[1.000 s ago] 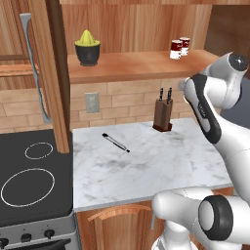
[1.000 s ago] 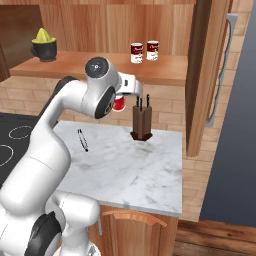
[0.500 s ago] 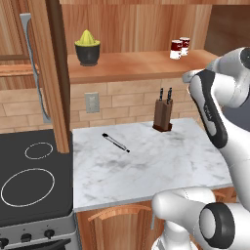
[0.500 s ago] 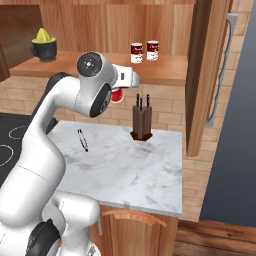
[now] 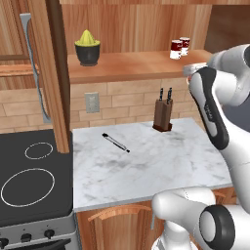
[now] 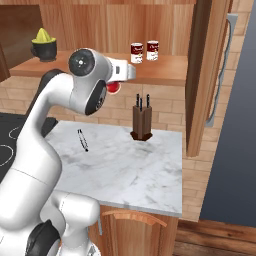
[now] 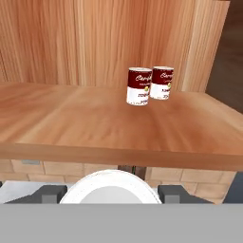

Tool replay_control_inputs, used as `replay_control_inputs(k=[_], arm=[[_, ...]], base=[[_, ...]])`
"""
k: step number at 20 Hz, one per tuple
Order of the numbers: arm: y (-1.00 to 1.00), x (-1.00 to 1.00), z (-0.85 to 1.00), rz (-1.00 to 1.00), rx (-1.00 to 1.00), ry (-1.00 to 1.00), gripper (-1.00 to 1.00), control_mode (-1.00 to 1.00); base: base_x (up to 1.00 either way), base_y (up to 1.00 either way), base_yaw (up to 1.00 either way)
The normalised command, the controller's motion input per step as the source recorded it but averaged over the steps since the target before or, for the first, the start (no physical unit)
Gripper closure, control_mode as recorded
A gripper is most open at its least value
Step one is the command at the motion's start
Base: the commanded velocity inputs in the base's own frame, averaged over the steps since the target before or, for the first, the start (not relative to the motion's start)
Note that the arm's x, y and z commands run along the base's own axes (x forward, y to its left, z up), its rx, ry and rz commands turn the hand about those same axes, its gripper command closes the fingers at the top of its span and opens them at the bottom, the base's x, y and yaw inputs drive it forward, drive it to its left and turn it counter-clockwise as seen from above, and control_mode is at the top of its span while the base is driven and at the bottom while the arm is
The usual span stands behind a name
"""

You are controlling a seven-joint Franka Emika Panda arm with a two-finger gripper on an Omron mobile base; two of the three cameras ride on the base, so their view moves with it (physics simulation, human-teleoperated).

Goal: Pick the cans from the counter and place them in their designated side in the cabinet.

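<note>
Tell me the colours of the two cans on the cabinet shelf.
Both cans are dark red on top and white below, with silver rims; the hand view shows it best.

White robot arm [image 6: 85, 75] has lifted. In the right base view its round dark-capped joint moved up and left. The white hand rose from below the brown wooden shelf board [image 6: 165, 75] to level with its front edge. The two-finger gripper [image 7: 112, 193], clamped on the small red can with a pale top [image 6: 114, 87], carried it up with it. In the left base view the forearm shifted slightly right.
</note>
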Motion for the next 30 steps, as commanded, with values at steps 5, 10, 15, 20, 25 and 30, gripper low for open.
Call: replay_control_inputs(k=[5, 10, 15, 20, 25, 30], arm=[[0.09, 0.00, 0.23, 0.00, 0.00, -0.06, 1.00, -1.00], [0.11, 0.00, 0.19, 0.00, 0.00, -0.04, 1.00, -1.00], [0.10, 0.01, 0.14, 0.00, 0.00, -0.04, 1.00, -1.00], [0.07, 0.10, 0.06, 0.00, 0.00, -0.03, 1.00, -1.00], [0.07, 0.16, 0.03, 0.00, 0.00, -0.02, 1.00, -1.00], [0.05, 0.25, 0.03, 0.00, 0.00, 0.00, 1.00, -1.00]], base=[[0.00, 0.00, 0.00], [0.00, 0.00, 0.00], [0.00, 0.00, 0.00], [0.00, 0.00, 0.00], [0.00, 0.00, 0.00], [0.00, 0.00, 0.00]])
